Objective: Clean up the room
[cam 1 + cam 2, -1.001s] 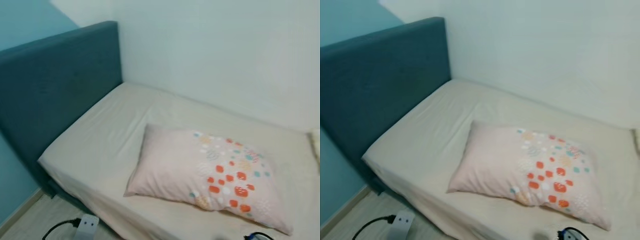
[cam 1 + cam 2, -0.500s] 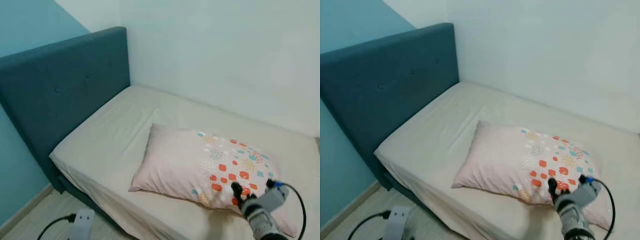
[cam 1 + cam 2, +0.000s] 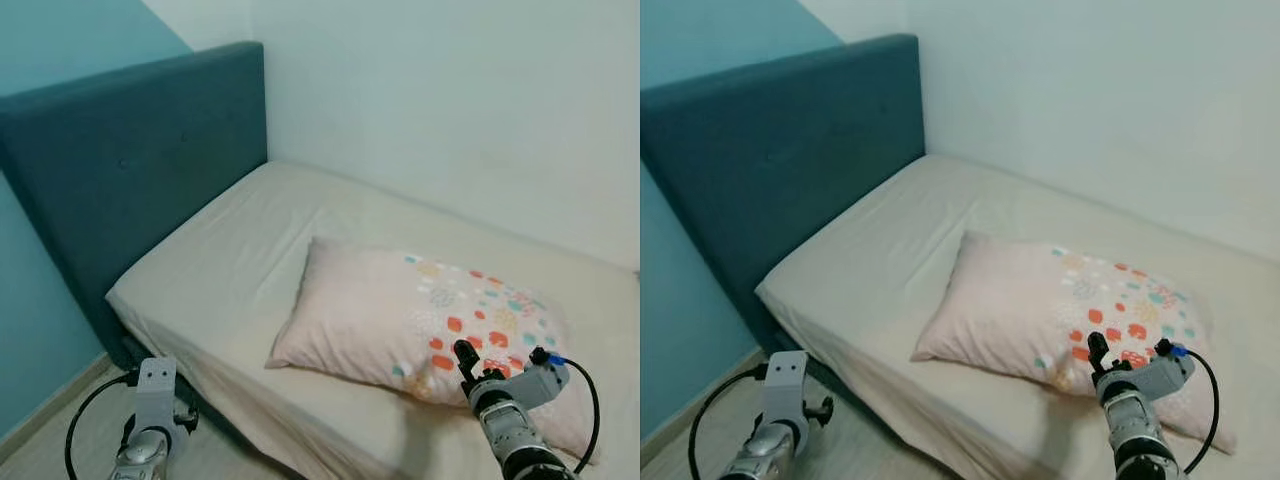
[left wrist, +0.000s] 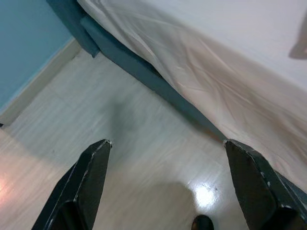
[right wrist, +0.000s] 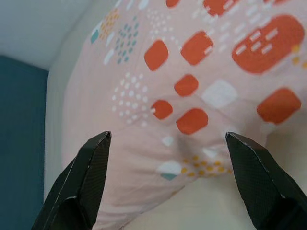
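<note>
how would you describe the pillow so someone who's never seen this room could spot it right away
Start at the bed with the dark teal headboard, pushed against the white wall. The pillow lies flat on the cream sheet, away from the headboard, just ahead of the right gripper. It is pale pink, with orange, teal and white spots clustered at the end farther from the headboard.

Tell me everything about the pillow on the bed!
The pillow is soft-looking pale pink fabric, with orange, teal and white spots at its far-right end. It lies flat and slightly askew on the beige bed, away from the headboard. The right gripper, fingers open, hovers at its spotted end; contact is unclear.
</note>
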